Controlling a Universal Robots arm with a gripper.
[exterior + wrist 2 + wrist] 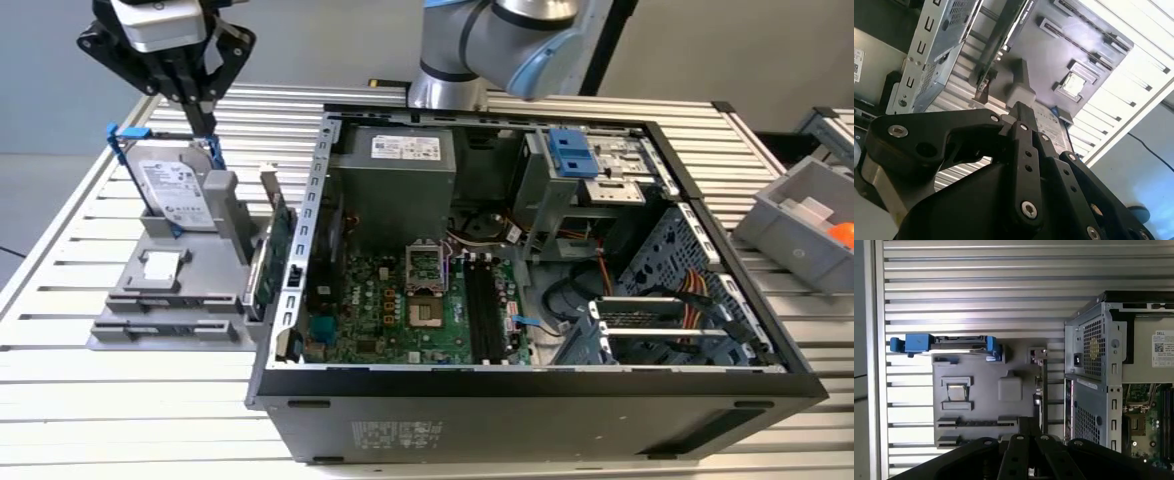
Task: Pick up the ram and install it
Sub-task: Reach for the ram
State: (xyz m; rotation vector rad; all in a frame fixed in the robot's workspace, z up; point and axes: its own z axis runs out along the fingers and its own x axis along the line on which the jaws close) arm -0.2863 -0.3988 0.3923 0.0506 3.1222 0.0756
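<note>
We see the black two-finger gripper (204,122) hanging over the far end of the flat grey moulded holder (150,305), its tips just above the silver hard drive in a blue frame (176,188) that stands in that holder. In the second wrist view the gripper (1021,114) has its fingers pressed together, with nothing between them.

The ram (258,282), a slim dark circuit stick, looks to us to be standing on edge in the long slots across the holder's near end. It is near the taller green card (280,240). It is well apart from the gripper and untouched.

The holder lies on the ribbed silver metal table (80,400), with the case close beside it on the exterior view's right. In the first wrist view the holder (984,390) sits beside the case's perforated metal wall (1094,350).
</note>
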